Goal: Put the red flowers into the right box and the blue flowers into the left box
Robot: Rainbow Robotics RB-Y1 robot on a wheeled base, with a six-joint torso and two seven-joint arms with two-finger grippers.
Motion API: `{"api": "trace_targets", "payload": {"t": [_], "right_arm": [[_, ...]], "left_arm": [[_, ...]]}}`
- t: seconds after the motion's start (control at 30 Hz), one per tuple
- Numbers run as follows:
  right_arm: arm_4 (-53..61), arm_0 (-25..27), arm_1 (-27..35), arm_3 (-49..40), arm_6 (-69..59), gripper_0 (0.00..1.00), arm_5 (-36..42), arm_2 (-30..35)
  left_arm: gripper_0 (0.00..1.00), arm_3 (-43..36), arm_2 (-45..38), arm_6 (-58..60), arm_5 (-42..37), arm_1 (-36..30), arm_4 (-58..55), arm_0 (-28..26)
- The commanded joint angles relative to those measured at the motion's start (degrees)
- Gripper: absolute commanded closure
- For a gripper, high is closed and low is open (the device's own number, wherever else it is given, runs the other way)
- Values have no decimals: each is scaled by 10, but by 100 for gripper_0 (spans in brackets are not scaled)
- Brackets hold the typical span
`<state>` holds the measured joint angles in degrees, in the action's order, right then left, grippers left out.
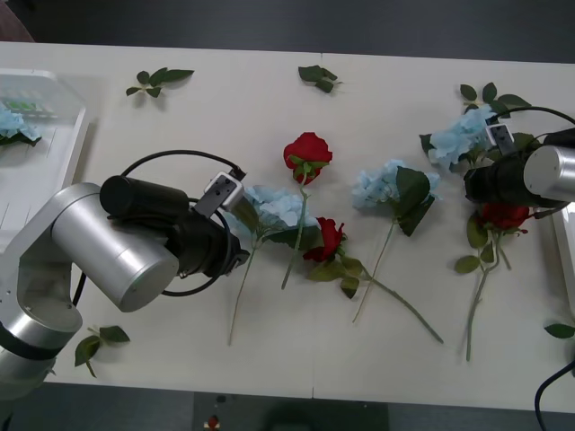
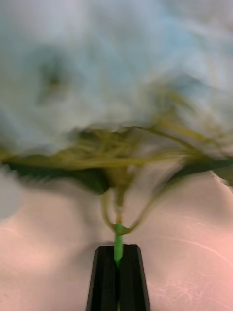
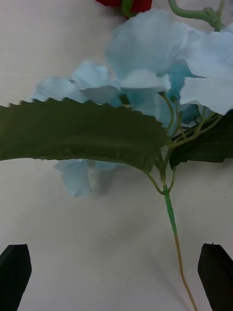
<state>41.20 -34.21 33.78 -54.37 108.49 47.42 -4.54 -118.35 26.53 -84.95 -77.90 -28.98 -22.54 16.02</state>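
My left gripper (image 3: 114,249) is open well above the table, its black fingers on either side of the thin stem (image 3: 170,214) of a blue flower (image 1: 269,205) left of centre. My right gripper (image 2: 118,249) is shut on the green stem of another blue flower (image 1: 458,135) at the far right, held just above the table. A third blue flower (image 1: 382,184) lies mid-table, and one more (image 1: 11,121) rests in the left box (image 1: 54,153). Red flowers lie at centre (image 1: 307,151), below it (image 1: 328,238), and under my right arm (image 1: 503,215). The right box (image 1: 566,260) shows at the right edge.
Loose green leaf sprigs lie at the back left (image 1: 157,79), back centre (image 1: 316,77), front left (image 1: 94,343) and front right (image 1: 559,330). A large serrated leaf (image 3: 82,129) spreads over the stem near my left fingers. The table's front edge runs close below the stems.
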Motion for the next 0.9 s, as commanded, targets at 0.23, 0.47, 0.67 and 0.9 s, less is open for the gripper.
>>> {"api": "trace_targets", "payload": {"t": [0.23,0.47,0.67,0.9], "right_arm": [[37,-13,28,-78,15,100,99,61],[131,-13,24,-137,16,100,169,132],[245,-13,20,-156,23,100,200,176],[408,-13,19,-157,21,100,231,213]], "left_arm": [[0,21,40,35,28,48,44,-3],[0,84,64,39,102,55,71,-4],[2,121,70,39,118,60,75,-3],[30,157,96,50,183,60,93,-3]]}}
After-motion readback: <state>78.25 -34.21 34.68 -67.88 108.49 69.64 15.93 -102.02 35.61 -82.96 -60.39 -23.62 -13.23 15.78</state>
